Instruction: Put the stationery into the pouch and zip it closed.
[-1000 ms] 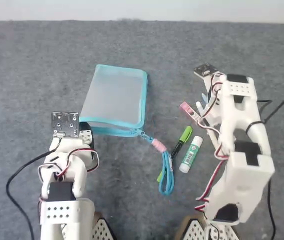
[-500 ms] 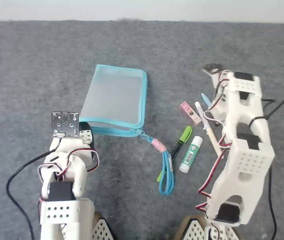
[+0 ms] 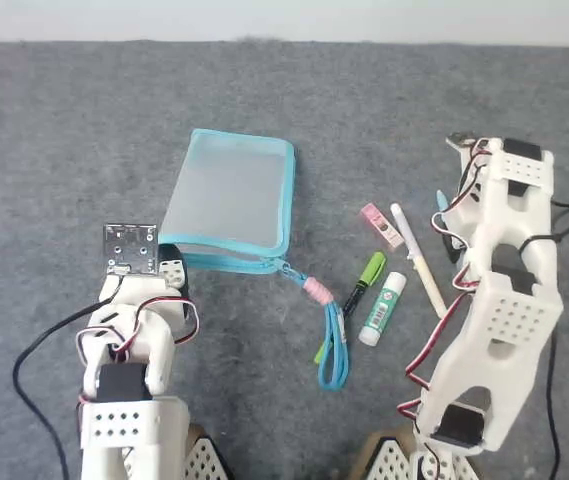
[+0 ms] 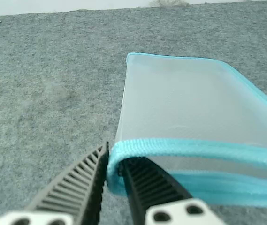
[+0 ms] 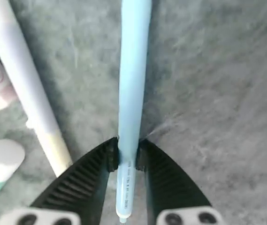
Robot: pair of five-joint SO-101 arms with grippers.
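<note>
Teal binding on the near corner of the pouch (image 4: pixel 189 112) is pinched in my left claw (image 4: pixel 113 157). The two ribbed fingers are almost together, with only that cloth edge between them.

My right claw (image 5: pixel 126 157), well off to the right of the pouch, is clamped narrow round a pale blue pen (image 5: pixel 134 70). It grips the pen close to one end, so the barrel runs out ahead of the fingers, low over the grey carpeted surface (image 3: pixel 84 120).

Between the pouch and that pen lie the loose pieces. Closest to me, a blue wrist strap (image 3: pixel 334 350) with a pink collar trails from the zip pull at the pouch's near right corner. Just right of the strap is a green highlighter (image 3: pixel 367 275), with a white glue stick (image 3: pixel 382 308) beside it. A long white pen (image 3: pixel 417 258) lies a little farther right, alongside the blue pen but apart from it. A small pink piece (image 3: pixel 381 225) lies at the far end of the group, near the white pen's far tip.

The pouch lies flat, frosted clear with teal trim, stretching away from my left claw. Its near edge looks parted where I hold it.
</note>
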